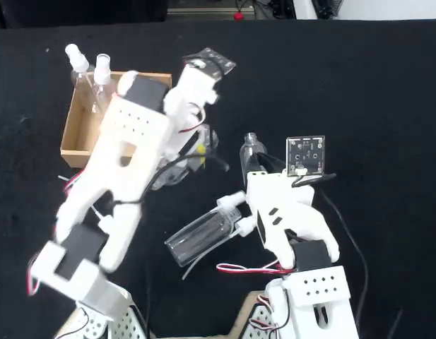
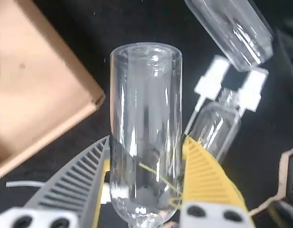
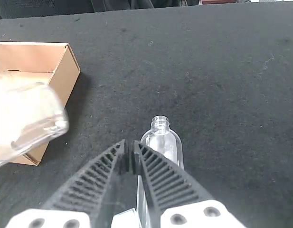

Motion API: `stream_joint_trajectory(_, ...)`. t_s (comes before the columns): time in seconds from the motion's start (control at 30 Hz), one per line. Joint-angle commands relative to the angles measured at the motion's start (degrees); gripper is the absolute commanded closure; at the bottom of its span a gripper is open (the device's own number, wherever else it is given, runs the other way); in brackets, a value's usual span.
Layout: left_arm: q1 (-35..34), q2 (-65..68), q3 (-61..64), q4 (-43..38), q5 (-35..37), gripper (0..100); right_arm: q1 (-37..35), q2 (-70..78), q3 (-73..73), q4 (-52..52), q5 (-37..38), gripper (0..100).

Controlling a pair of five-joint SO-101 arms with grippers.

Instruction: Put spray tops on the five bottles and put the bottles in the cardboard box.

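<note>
My left gripper (image 2: pixel 146 190) is shut on a clear bottle (image 2: pixel 146 118) beside the cardboard box (image 2: pixel 37 99); the bottle's end by the camera is hidden. In the high view this gripper (image 1: pixel 193 154) hangs just right of the box (image 1: pixel 80 131), where two bottles with spray tops (image 1: pixel 90 67) stand. Another clear bottle (image 2: pixel 215 128) and a third (image 2: pixel 231 28) lie close by, with white spray tops (image 2: pixel 210 83) between them. My right gripper (image 3: pixel 129 152) is shut with nothing between its fingers, just in front of an uncapped bottle (image 3: pixel 160 137) on its side. Another uncapped bottle (image 1: pixel 203 233) lies near it.
The black cloth (image 1: pixel 373 92) to the right and back is bare. A red and white cable (image 1: pixel 246 268) lies by the right arm's base. A thin clear tube (image 2: pixel 20 184) rests on the cloth near the box.
</note>
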Motion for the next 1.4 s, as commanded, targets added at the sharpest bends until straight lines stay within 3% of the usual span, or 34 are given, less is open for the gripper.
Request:
stream_joint_trajectory(0.0, -5.23, -13.36, 14.11, 0.44, 0.26, 86, 0.88, -1.01, -1.8, -1.41, -0.62, 98.6)
stream_joint_trajectory(0.23, -21.67, -27.34, 31.16, 0.44, -10.64, 86, 0.79, -1.01, -1.71, -1.58, -0.62, 98.6)
stream_joint_trajectory(0.53, -55.25, -38.15, 41.8, 0.0, -30.77, 86, 0.53, -1.01, -1.63, -1.58, -0.62, 98.6)
stream_joint_trajectory(0.7, -70.46, -30.86, 42.95, -11.34, -32.79, 86, 0.53, -1.01, -1.63, -1.41, -0.62, 98.6)
stream_joint_trajectory(0.83, -75.65, -21.01, 42.59, -19.34, -32.88, 86, 0.53, -1.01, -1.63, -1.32, -0.62, 98.6)
stream_joint_trajectory(1.07, -78.64, -9.41, 42.95, -31.56, -29.89, 86, 0.53, -1.01, -1.19, -1.41, -0.62, 98.6)
stream_joint_trajectory(1.2, -78.81, -6.59, 42.95, -33.49, -29.19, 85, 0.35, -1.01, -0.48, -1.58, -0.62, 98.6)
stream_joint_trajectory(1.37, -78.46, -4.84, 42.68, -33.49, -29.19, 71, -3.87, -1.01, -0.4, -1.23, -0.44, 98.6)
